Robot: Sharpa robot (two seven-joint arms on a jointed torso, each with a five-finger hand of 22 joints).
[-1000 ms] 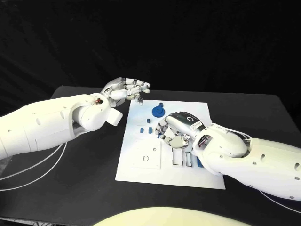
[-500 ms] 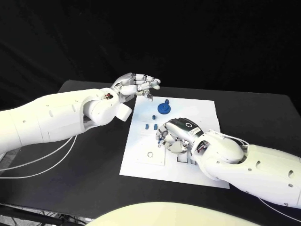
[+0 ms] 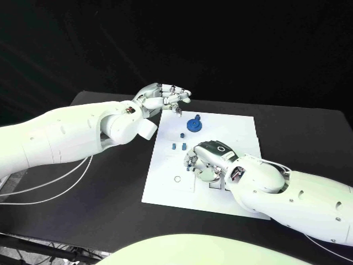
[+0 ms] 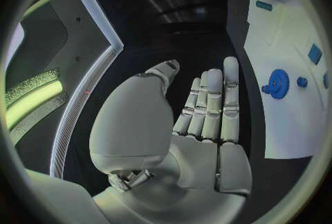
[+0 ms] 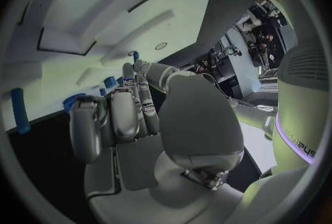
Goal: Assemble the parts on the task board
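Observation:
The white task board (image 3: 165, 182) lies in the middle of the black table. A round blue part (image 3: 193, 125) stands near its far edge, with small blue pegs (image 3: 176, 146) a little nearer. My left hand (image 3: 165, 99) hovers above the board's far left corner. In the left wrist view its fingers (image 4: 211, 102) are straight and hold nothing, beside the round blue part (image 4: 278, 81). My right hand (image 3: 204, 160) is bent down over the board's middle, fingers (image 5: 104, 116) curled. Blue parts (image 5: 19, 110) lie beyond them. Whether it grips one is hidden.
Bare black table (image 3: 97, 199) surrounds the board on all sides. White cables (image 3: 41, 187) hang beneath my left arm at the table's left side. My right forearm (image 3: 304, 199) covers part of the board's right edge.
The whole head view has shifted, so the camera moved. Relative to the board, my right hand has slid a little nearer to me. The left hand stays by the far left corner.

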